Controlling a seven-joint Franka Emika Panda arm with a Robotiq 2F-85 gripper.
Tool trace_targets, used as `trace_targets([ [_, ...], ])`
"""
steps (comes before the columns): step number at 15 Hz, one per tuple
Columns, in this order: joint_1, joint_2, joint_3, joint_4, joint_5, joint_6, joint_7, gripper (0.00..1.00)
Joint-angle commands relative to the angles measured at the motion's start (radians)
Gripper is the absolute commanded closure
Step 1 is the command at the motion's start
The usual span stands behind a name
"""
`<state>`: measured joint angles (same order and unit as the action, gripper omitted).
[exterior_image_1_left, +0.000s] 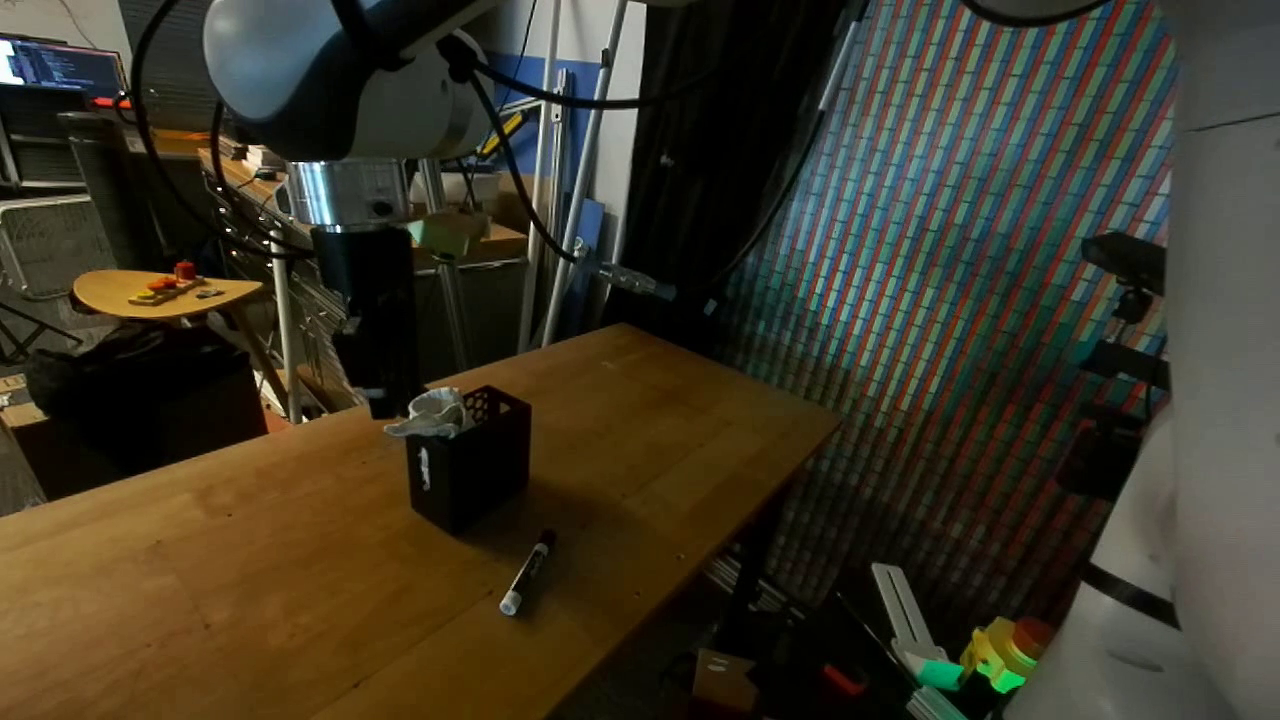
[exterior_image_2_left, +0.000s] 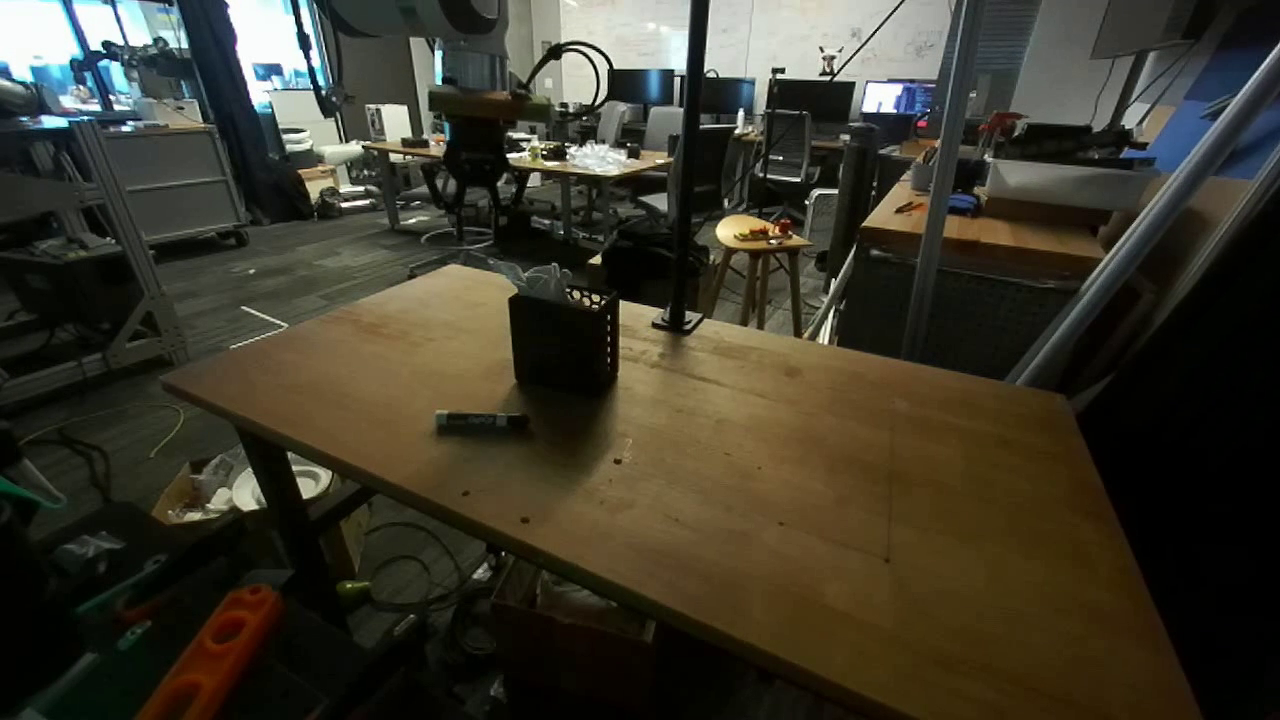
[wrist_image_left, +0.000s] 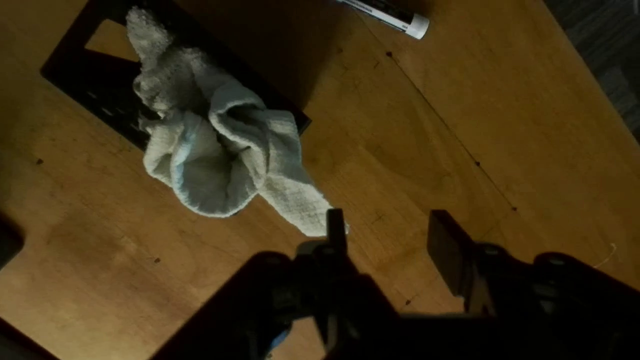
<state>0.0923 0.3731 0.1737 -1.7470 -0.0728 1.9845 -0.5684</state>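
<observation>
My gripper (wrist_image_left: 387, 220) is open, with nothing between its fingers. It points down over the wooden table, and it shows in both exterior views (exterior_image_1_left: 388, 395) (exterior_image_2_left: 478, 200). A crumpled white cloth (wrist_image_left: 215, 165) sticks out of the top of a black box with holes in its sides (exterior_image_1_left: 470, 480). The cloth hangs over the box's rim towards my gripper. In the wrist view one fingertip overlaps the cloth's hanging corner; in an exterior view the fingers are above the cloth (exterior_image_2_left: 545, 283). A black and white marker (exterior_image_1_left: 527, 572) lies on the table beside the box (exterior_image_2_left: 565, 340).
The box and marker stand on a wooden table (exterior_image_1_left: 250, 560). A black pole (exterior_image_2_left: 690, 180) rises from the table's edge near the box. A stool with small toys (exterior_image_2_left: 760, 235) stands beyond the table. Metal poles (exterior_image_1_left: 580, 200) lean behind it.
</observation>
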Motion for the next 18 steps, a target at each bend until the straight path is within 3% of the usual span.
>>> trace_targets([
  [1,-0.007,-0.008,0.0,-0.022,-0.017,0.015,-0.039,0.21],
  [4,-0.01,-0.006,-0.003,-0.029,-0.015,0.026,-0.047,0.0],
  [18,-0.019,0.066,-0.018,0.017,-0.047,0.111,-0.065,0.0],
])
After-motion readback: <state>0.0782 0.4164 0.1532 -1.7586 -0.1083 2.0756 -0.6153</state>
